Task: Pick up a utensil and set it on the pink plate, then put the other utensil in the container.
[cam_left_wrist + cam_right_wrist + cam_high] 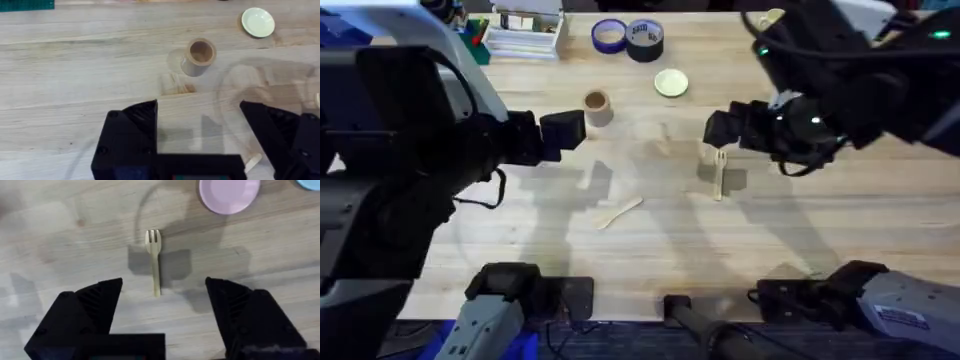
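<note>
Fork (pixel 154 260) pale wood, just ahead of black right gripper (pixel 165 300); plate (pixel 229 195) pink beyond; cup (pixel 199 56) tan-brown.

pink plate (pixel 229 195) cut off by edge, spoon (pixel 252 160) mostly hidden behind left claw (pixel 200 130)

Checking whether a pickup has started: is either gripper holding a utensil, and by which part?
Nothing is held. The right gripper is open above the fork, which lies flat on the table; the left gripper is open and empty.
</note>
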Controlling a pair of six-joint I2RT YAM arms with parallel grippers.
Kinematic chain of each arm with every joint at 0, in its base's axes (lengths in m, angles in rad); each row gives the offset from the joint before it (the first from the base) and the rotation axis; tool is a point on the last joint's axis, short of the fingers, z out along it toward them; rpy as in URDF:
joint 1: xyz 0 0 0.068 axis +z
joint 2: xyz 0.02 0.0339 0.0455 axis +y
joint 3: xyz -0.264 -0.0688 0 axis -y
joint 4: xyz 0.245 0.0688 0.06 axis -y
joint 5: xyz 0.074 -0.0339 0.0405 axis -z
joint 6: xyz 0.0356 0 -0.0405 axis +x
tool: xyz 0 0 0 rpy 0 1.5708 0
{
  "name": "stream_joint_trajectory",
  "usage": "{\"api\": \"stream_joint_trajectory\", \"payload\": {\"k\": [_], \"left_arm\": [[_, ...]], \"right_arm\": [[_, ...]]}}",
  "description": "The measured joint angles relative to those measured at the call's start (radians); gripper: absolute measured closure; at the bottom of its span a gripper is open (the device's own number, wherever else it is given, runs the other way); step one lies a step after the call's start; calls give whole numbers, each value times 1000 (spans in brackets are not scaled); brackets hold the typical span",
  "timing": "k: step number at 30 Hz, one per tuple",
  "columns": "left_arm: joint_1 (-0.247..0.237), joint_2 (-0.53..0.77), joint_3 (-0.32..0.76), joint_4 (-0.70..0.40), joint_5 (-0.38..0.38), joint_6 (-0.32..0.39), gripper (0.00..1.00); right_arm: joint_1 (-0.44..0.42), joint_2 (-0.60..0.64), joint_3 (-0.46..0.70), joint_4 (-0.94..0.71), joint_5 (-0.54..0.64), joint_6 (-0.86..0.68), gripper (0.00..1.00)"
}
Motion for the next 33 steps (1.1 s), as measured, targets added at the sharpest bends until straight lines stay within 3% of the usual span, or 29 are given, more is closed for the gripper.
{"api": "stream_joint_trajectory", "payload": {"k": [19,33], "left_arm": [[0,0,0,0,0,0,7],[0,0,0,0,0,0,8]], "right_arm": [[32,195,0,80,-18,48,5],[34,231,-53,157,-62,71,5]]}}
